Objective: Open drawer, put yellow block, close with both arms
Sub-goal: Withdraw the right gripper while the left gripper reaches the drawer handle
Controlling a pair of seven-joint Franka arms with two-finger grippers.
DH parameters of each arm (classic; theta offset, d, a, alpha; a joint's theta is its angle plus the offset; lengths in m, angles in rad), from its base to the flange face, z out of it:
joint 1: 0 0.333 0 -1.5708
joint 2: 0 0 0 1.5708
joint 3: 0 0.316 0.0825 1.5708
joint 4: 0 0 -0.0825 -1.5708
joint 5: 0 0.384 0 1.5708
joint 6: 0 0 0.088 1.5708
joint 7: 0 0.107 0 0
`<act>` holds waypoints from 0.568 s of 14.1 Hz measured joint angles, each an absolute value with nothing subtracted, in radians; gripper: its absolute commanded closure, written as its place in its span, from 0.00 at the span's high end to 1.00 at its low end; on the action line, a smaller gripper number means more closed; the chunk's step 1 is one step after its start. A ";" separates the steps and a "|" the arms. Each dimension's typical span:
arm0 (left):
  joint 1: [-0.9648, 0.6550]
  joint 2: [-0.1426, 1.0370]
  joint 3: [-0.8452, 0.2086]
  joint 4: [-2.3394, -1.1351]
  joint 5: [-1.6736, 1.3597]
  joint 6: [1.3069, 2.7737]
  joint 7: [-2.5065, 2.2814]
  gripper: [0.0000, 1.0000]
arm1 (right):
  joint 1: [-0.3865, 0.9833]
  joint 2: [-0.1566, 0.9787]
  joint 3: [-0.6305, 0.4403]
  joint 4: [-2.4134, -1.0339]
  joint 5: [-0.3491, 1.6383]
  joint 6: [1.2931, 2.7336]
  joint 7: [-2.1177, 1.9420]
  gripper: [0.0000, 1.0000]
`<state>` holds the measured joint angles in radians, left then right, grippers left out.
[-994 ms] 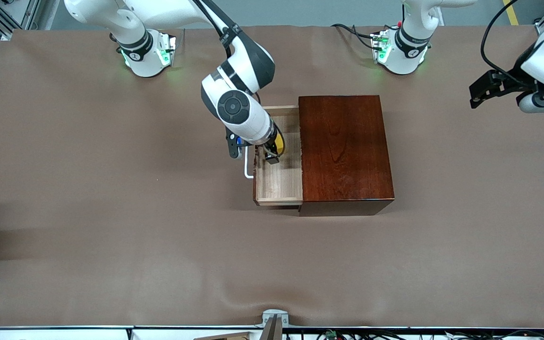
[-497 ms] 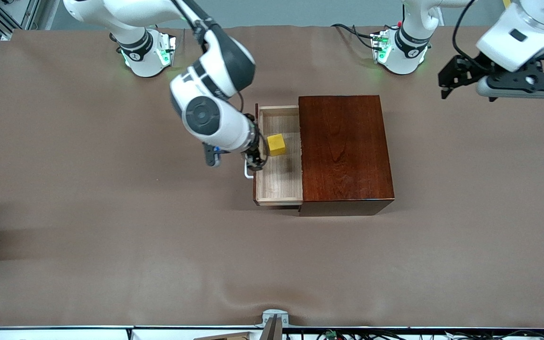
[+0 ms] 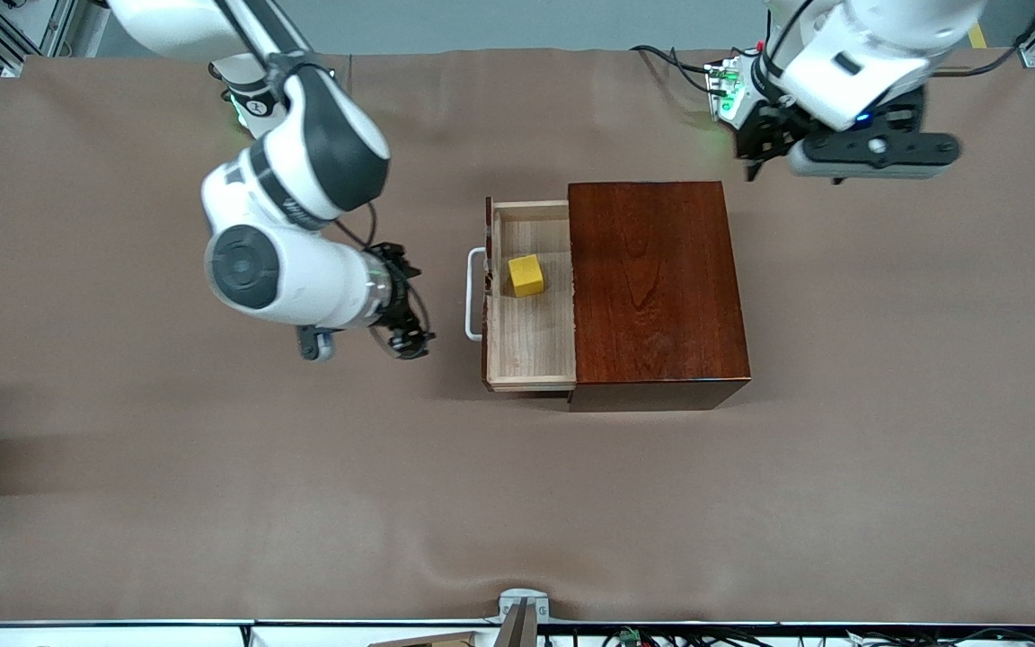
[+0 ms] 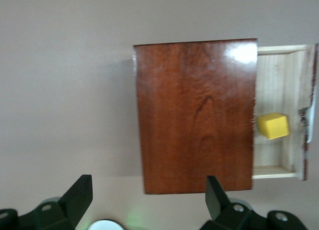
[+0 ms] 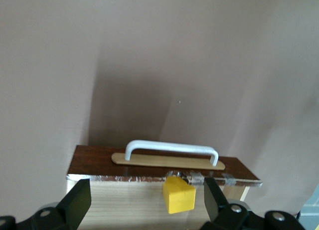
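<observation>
Withdrawn right gripper (image 3: 410, 305) gapes empty; left gripper (image 3: 756, 144) too (small yellow block (image 3: 526, 275) in drawer (image 3: 531, 341)).

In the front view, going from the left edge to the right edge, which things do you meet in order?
Right end effector → handle → yellow block → box → left end effector.

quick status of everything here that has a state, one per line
drawer: pulled open out of the wooden box, white handle free
yellow block: resting inside the drawer, not held
right hand: open, empty, over the table in front of the drawer
left hand: open, empty, up over the table beside the box's corner nearest the left arm's base
</observation>
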<state>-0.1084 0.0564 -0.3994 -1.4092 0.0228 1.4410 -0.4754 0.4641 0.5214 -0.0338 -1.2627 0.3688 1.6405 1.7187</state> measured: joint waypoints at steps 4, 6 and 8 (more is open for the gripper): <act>-0.214 0.167 -0.420 -1.335 0.019 1.481 -0.744 1.00 | 0.398 0.490 -0.037 -1.248 0.368 1.570 1.535 1.00; -0.284 0.217 -0.420 -1.324 0.019 1.541 -0.893 1.00 | 0.352 0.474 -0.038 -1.243 0.368 1.522 1.456 1.00; -0.352 0.266 -0.418 -1.320 0.019 1.603 -1.029 1.00 | 0.306 0.461 -0.039 -1.228 0.368 1.465 1.351 1.00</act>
<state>-0.3523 0.2660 -0.4183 -1.3199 0.0188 1.6032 -1.0294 0.3063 0.4610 -0.0386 -1.2279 0.3677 1.4650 1.3513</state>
